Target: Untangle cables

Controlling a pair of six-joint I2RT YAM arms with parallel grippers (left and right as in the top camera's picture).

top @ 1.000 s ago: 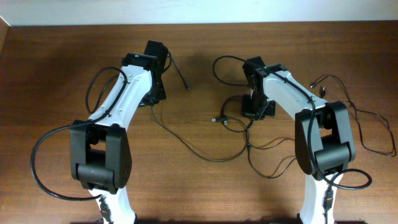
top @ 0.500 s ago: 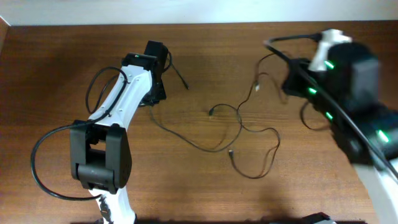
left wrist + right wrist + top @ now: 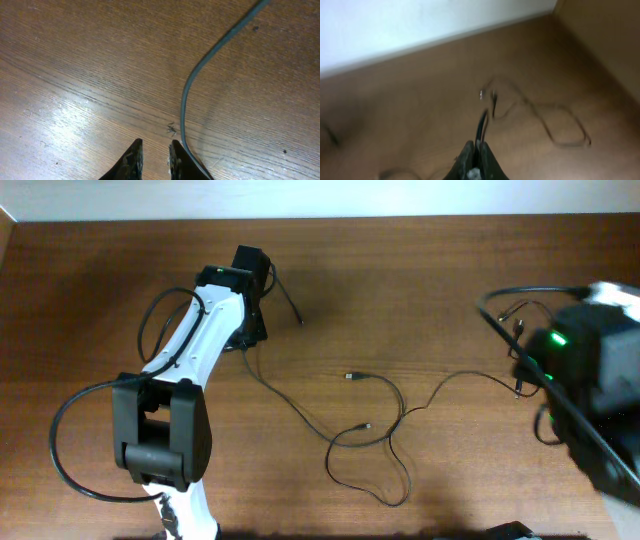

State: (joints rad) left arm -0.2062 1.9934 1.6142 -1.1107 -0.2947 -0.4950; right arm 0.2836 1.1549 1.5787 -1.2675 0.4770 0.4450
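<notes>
Overhead, the cables lie looped at lower centre. One strand runs up-left to the left gripper, whose jaws are narrowly apart with the cord just outside them. Another stretches right toward the right gripper, pinched shut on a cord.

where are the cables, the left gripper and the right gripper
cables (image 3: 390, 438), overhead view, where the loose loops cross
left gripper (image 3: 155, 150), left wrist view, midway between its fingertips
right gripper (image 3: 476, 148), right wrist view, between its closed fingertips
</notes>
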